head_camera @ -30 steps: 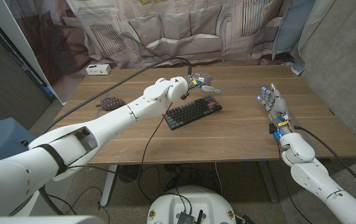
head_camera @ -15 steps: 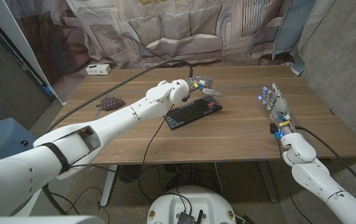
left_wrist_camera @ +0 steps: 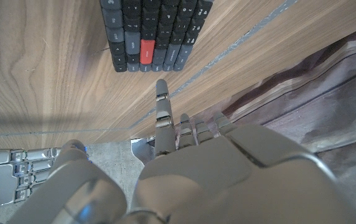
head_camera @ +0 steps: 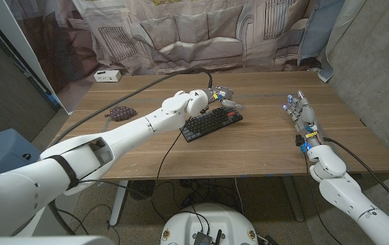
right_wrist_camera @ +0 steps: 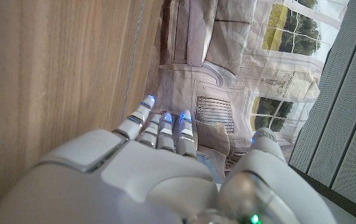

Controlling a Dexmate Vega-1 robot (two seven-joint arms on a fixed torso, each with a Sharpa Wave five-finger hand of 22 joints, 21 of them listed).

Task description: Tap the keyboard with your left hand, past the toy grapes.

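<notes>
Now my left hand (head_camera: 223, 97) hovers open-fingered by the black keyboard's (head_camera: 211, 123) far end.
Dark purple toy grapes (head_camera: 122, 112) lie well apart, beside my arm.

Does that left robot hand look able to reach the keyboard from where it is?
Probably yes. The left robot hand hangs just beyond the keyboard's far end, holding nothing, with nothing between them; the grapes lie off to the side.
</notes>
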